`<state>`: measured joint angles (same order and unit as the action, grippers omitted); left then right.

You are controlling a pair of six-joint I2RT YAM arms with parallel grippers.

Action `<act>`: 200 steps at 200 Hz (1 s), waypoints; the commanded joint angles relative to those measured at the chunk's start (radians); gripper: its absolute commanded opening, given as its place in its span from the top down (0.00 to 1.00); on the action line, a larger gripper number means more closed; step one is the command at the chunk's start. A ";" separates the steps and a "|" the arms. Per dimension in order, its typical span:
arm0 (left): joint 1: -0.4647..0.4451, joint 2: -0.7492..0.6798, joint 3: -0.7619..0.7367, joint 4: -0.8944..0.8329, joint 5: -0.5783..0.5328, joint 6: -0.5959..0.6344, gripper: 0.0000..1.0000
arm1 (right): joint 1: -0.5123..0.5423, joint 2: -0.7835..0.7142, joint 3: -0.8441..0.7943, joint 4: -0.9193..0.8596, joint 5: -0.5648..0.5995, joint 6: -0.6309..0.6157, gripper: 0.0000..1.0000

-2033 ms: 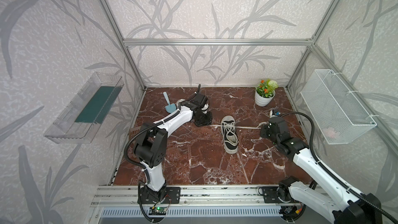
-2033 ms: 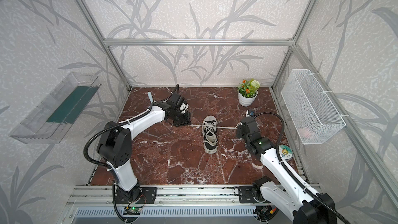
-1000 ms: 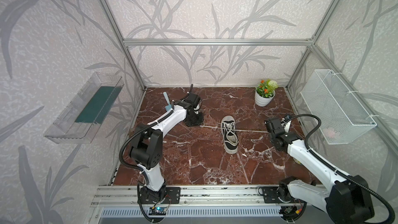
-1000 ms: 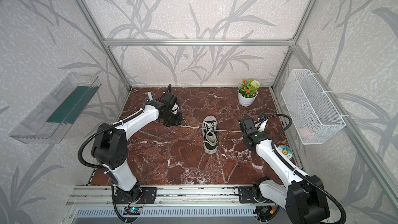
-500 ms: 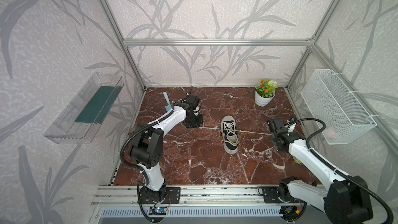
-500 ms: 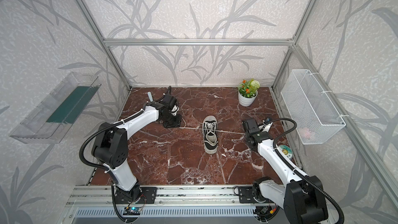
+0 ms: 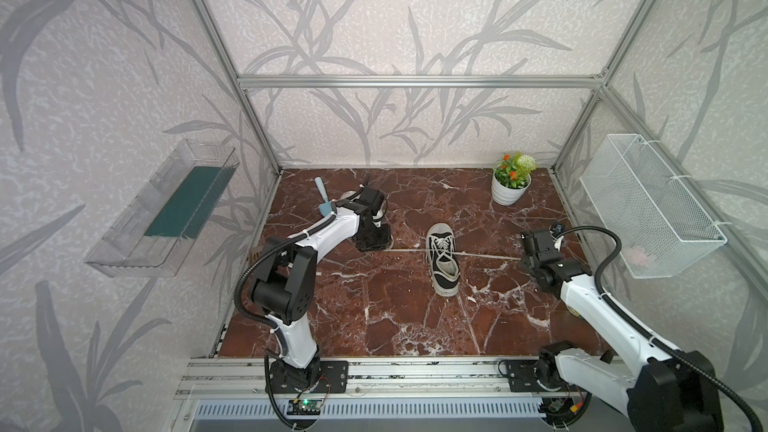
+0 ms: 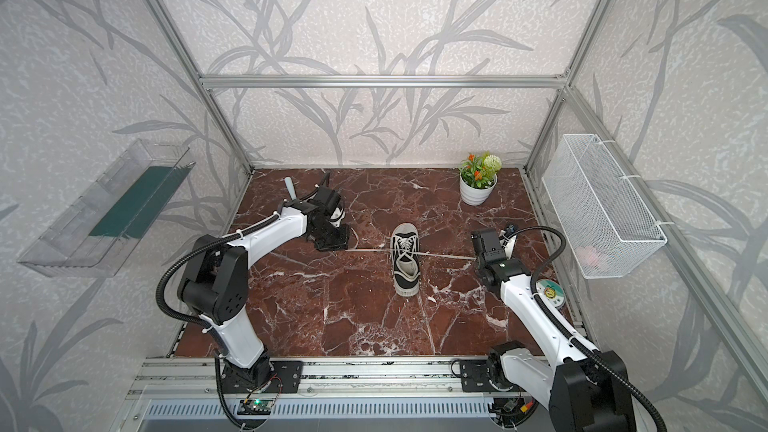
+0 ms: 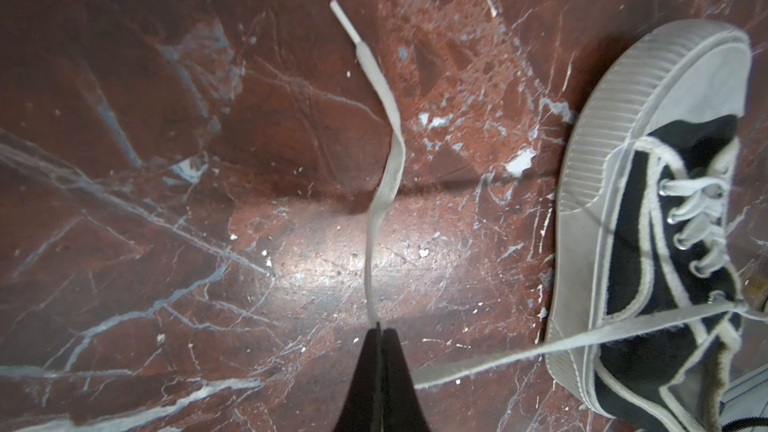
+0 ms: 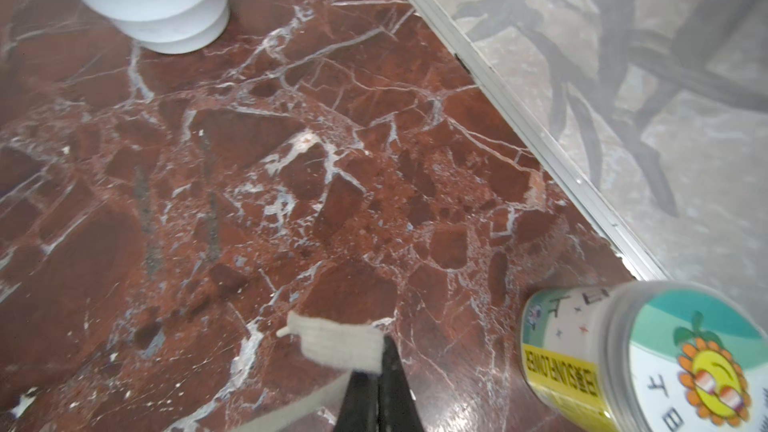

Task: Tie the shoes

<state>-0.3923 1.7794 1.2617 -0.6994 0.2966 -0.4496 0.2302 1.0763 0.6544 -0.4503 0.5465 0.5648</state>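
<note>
Laces (image 9: pixel 384 168) stretched taut either side of the sneaker (image 7: pixel 442 259), mid-worktop (image 7: pixel 374 317)
A lace is clamped in the left tool (image 9: pixel 379 328) and the right tool (image 10: pixel 380 344); the right's short end could be yanked free if pulled harder.

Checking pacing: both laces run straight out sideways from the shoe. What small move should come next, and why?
The left tool is shut on the left lace, the right tool on the right lace, both taut. Probably bring both tools inward toward the shoe to slacken and cross them.

top views: high, downward, same scene | wrists: close, downward
</note>
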 commanded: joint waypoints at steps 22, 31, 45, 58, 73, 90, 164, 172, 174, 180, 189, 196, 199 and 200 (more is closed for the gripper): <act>-0.066 -0.102 -0.057 -0.002 -0.030 -0.062 1.00 | 0.093 -0.005 0.040 0.105 -0.089 -0.166 1.00; -0.076 -0.104 -0.062 -0.002 -0.032 -0.073 1.00 | 0.106 0.006 0.049 0.124 -0.113 -0.186 1.00; -0.091 -0.103 -0.072 0.005 -0.045 -0.086 1.00 | 0.123 0.030 0.073 0.130 -0.129 -0.198 1.00; -0.098 -0.099 -0.082 0.015 -0.043 -0.100 1.00 | 0.144 0.057 0.100 0.139 -0.162 -0.226 1.00; -0.105 -0.107 -0.093 0.027 -0.055 -0.113 0.97 | 0.182 0.086 0.129 0.155 -0.171 -0.257 1.00; -0.105 -0.120 -0.102 0.028 -0.068 -0.119 0.90 | 0.224 0.123 0.170 0.164 -0.174 -0.281 1.00; -0.084 -0.173 -0.090 -0.012 -0.094 -0.071 0.41 | 0.340 0.261 0.339 0.155 -0.292 -0.294 1.00; -0.078 -0.184 -0.092 -0.012 -0.099 -0.067 0.40 | 0.353 0.276 0.359 0.148 -0.302 -0.291 1.00; -0.075 -0.187 -0.093 -0.011 -0.100 -0.066 0.39 | 0.356 0.281 0.366 0.147 -0.305 -0.290 1.00; -0.069 -0.194 -0.098 -0.010 -0.101 -0.062 0.39 | 0.370 0.295 0.381 0.141 -0.315 -0.289 1.00; -0.057 -0.206 -0.105 -0.007 -0.099 -0.057 0.39 | 0.390 0.316 0.406 0.129 -0.316 -0.279 1.00; -0.048 -0.217 -0.111 -0.009 -0.098 -0.053 0.38 | 0.409 0.332 0.425 0.119 -0.316 -0.273 1.00; -0.044 -0.221 -0.114 -0.009 -0.097 -0.051 0.38 | 0.417 0.339 0.433 0.116 -0.315 -0.270 1.00; -0.043 -0.222 -0.116 -0.009 -0.097 -0.052 0.39 | 0.419 0.341 0.435 0.114 -0.314 -0.269 1.00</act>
<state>-0.4633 1.6142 1.1622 -0.6838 0.2256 -0.5259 0.5980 1.3785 1.0225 -0.3042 0.2611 0.2821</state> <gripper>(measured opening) 0.613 0.050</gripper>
